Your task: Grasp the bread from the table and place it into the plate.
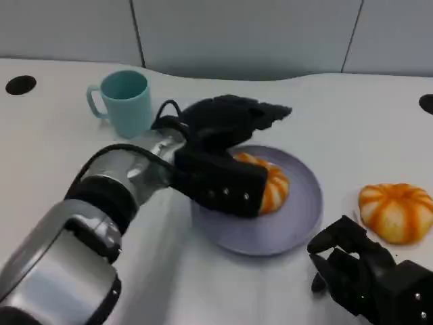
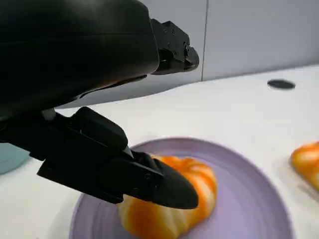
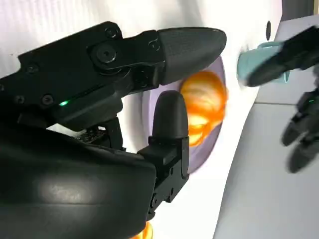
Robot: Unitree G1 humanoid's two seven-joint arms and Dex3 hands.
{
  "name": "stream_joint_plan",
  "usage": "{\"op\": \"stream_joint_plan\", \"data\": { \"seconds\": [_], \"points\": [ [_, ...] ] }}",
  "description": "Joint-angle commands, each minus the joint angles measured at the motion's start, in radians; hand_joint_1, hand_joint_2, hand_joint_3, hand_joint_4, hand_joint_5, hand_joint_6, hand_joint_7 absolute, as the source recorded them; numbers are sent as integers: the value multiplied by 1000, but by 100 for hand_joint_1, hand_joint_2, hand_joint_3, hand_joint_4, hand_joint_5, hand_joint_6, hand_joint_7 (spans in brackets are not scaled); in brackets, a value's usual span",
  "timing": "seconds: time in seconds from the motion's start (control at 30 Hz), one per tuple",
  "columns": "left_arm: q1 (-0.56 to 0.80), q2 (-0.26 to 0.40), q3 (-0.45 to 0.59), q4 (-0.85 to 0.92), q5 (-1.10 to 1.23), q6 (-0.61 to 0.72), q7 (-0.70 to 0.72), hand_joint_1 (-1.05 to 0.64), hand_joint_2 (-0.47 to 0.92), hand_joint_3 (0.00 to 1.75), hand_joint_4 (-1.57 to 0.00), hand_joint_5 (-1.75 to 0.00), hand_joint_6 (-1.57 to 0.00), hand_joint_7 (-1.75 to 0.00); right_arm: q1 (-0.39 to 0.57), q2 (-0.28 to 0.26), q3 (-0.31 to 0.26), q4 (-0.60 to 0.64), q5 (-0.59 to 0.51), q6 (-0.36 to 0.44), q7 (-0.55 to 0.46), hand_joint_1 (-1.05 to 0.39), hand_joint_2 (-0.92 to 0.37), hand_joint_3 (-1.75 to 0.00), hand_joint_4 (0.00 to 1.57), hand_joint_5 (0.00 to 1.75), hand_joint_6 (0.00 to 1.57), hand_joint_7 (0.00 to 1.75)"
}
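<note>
Your left hand point(image 1: 226, 152) is over the purple plate point(image 1: 298, 223), fingers spread wide above the bread point(image 1: 274, 186). One finger point(image 2: 164, 186) sits low in front of the bread in the left wrist view, the others reach out above it. You can't tell from any view whether that low finger touches the bread; nothing is plainly gripped, so read the hand as holding nothing.

The bread, orange with pale stripes, lies on the plate, toward the plate's left half in the head view, partly hidden behind the hand.

A second bread point(image 1: 396, 211) of the same look sits on the white worktop point(image 1: 352, 128), just beside the plate's right rim and not touching it.

Your right hand point(image 1: 369, 271) is low at the near right of the worktop, just in front of the second bread, apart from it. Its fingers point(image 3: 187, 47) are apart and it holds nothing.

A teal mug point(image 1: 125, 101) stands upright behind the left forearm, well apart from the plate, handle pointing left in the head view.
</note>
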State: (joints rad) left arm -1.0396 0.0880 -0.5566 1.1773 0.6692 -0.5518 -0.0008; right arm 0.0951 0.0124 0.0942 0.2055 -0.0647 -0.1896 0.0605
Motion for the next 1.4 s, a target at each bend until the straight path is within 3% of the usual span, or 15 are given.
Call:
{"op": "stream_joint_plan", "data": {
  "seconds": [0.03, 0.17, 0.3, 0.37, 0.47, 0.5, 0.57, 0.63, 0.7, 0.8, 0.93, 0.97, 1.03, 1.2, 1.4],
  "points": [
    [67, 75, 82, -73, -115, -63, -106, -87, 92, 16, -1, -1, -7, -3, 2, -18, -12, -20, -9, 13, -14, -29, -92, -32, 60, 175, 39, 175],
    [190, 136, 176, -208, -263, -120, -205, -81, 92, 16, -13, -7, -16, -7, 5, -24, -10, -32, -13, 26, -14, -30, -92, -32, 59, 175, 38, 175],
    [377, 105, 342, -374, -600, -100, -366, -68, 92, 12, -33, -19, -33, -13, 6, -29, -13, -26, 2, 16, -4, -30, -92, -33, 60, 175, 39, 175],
    [499, 83, 418, -509, -765, -3, -417, -68, 92, 20, -54, -61, -58, -17, 10, -31, -14, -34, 9, 22, 2, -29, -92, -33, 59, 175, 38, 175],
    [672, 53, 520, -734, -1080, 271, -527, -64, 92, 20, -52, -107, -69, -24, 16, -31, -18, -40, 14, 23, 3, -29, -92, -33, 60, 175, 38, 175],
    [723, 49, 548, -794, -1166, 348, -551, -59, 92, 25, -48, -127, -64, -44, 17, -33, -19, -41, 15, 21, 6, -29, -92, -33, 60, 175, 38, 175],
    [795, 53, 587, -879, -1258, 453, -565, -60, 92, 26, -55, -140, -58, -83, 16, -35, -21, -39, 17, 20, 10, -29, -92, -32, 61, 175, 38, 175],
    [853, 58, 616, -935, -1288, 500, -572, -60, 92, 27, -57, -143, -56, -93, 16, -34, -23, -39, 19, 21, 10, -29, -92, -32, 61, 175, 38, 175],
    [925, 61, 654, -977, -1316, 532, -587, -60, 92, 33, -52, -167, -49, -128, 16, -36, -23, -41, 14, 27, 7, -29, -92, -32, 61, 175, 38, 175],
    [982, 57, 701, -1036, -1379, 655, -558, -60, 92, 29, -55, -174, -47, -147, 15, -36, -26, -39, 19, 28, 13, -29, -92, -31, 61, 175, 38, 175],
    [1016, 53, 742, -1064, -1388, 726, -538, -60, 92, 27, -55, -175, -46, -152, 16, -34, -27, -41, 19, 29, 13, -29, -92, -31, 61, 175, 38, 175],
    [1035, 55, 758, -1067, -1392, 745, -528, -54, 92, 26, -55, -175, -35, -165, 17, -34, -26, -43, 17, 30, 11, -28, -92, -31, 60, 175, 38, 175],
    [1059, 54, 780, -1064, -1389, 771, -513, -52, 92, 25, -56, -175, -30, -172, 18, -32, -28, -47, 22, 34, 14, -28, -92, -31, 60, 175, 38, 175],
    [1068, 50, 795, -1021, -1346, 816, -480, -37, 92, 16, -68, -175, -48, -175, 24, -36, -30, -55, 22, 34, 21, -28, -92, -32, 61, 175, 37, 175],
    [1048, 32, 785, -943, -1231, 743, -464, -20, 91, 10, -80, -175, -59, -175, 35, -41, -38, -65, 18, 40, 24, -28, -92, -32, 58, 175, 37, 175]
  ]
}}
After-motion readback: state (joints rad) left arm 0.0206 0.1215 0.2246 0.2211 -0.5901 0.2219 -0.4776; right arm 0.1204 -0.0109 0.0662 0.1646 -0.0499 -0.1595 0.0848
